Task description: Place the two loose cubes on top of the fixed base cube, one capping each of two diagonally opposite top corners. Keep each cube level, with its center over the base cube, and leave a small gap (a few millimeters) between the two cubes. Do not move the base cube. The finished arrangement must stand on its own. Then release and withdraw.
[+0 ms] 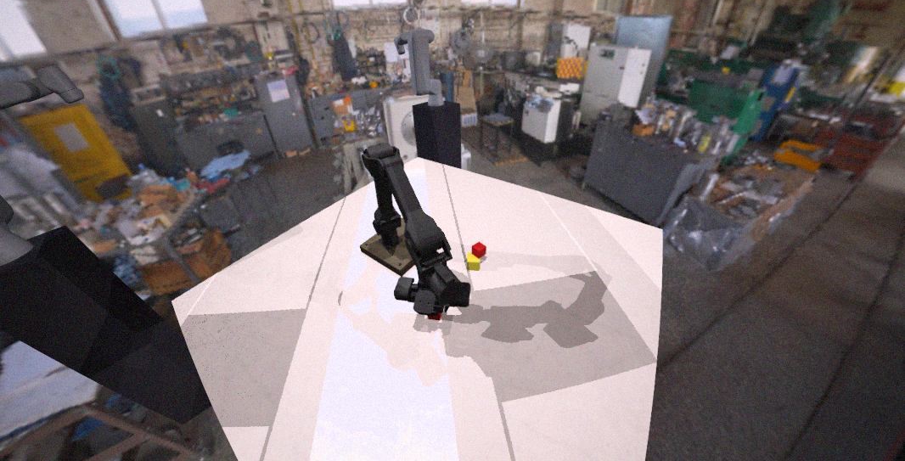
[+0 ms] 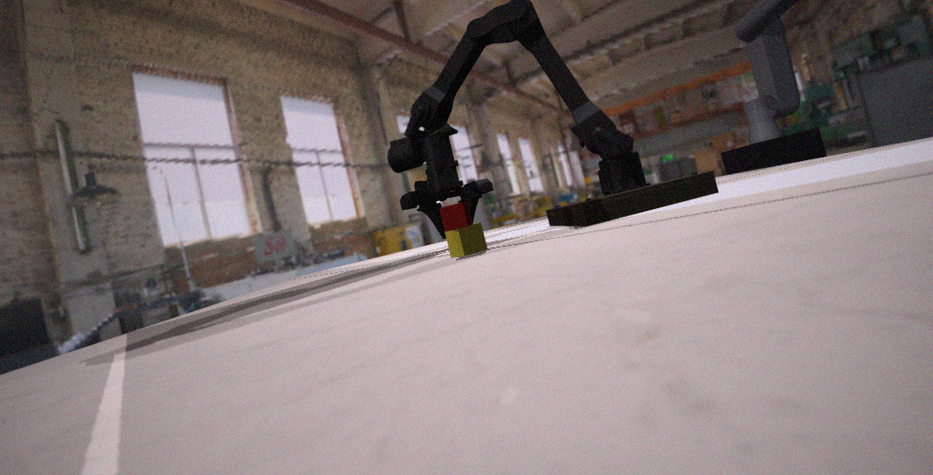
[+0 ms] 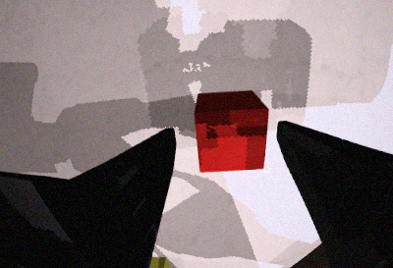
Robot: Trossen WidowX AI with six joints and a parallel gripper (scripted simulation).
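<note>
The yellow base cube (image 1: pixel 473 262) (image 2: pixel 466 241) stands on the table; a sliver of it shows at the bottom of the wrist view (image 3: pixel 160 262). One red cube (image 1: pixel 478 250) (image 2: pixel 454 216) rests on top of it, offset to one side. The other red cube (image 1: pixel 434 317) (image 3: pixel 231 142) sits on the table, apart from the base cube and mostly hidden under the gripper in the top view. My gripper (image 3: pixel 226 133) is open and points down over this cube. In the wrist view the cube appears between the fingertips, with a gap on each side. Nothing is held.
The arm's own base plate (image 1: pixel 373 252) (image 2: pixel 627 206) lies on the table behind the gripper. A grey arm on a dark pedestal (image 1: pixel 436 135) (image 2: pixel 773 150) stands beyond the table's far edge. Another dark pedestal (image 1: pixel 94 331) is at the left in the top view.
</note>
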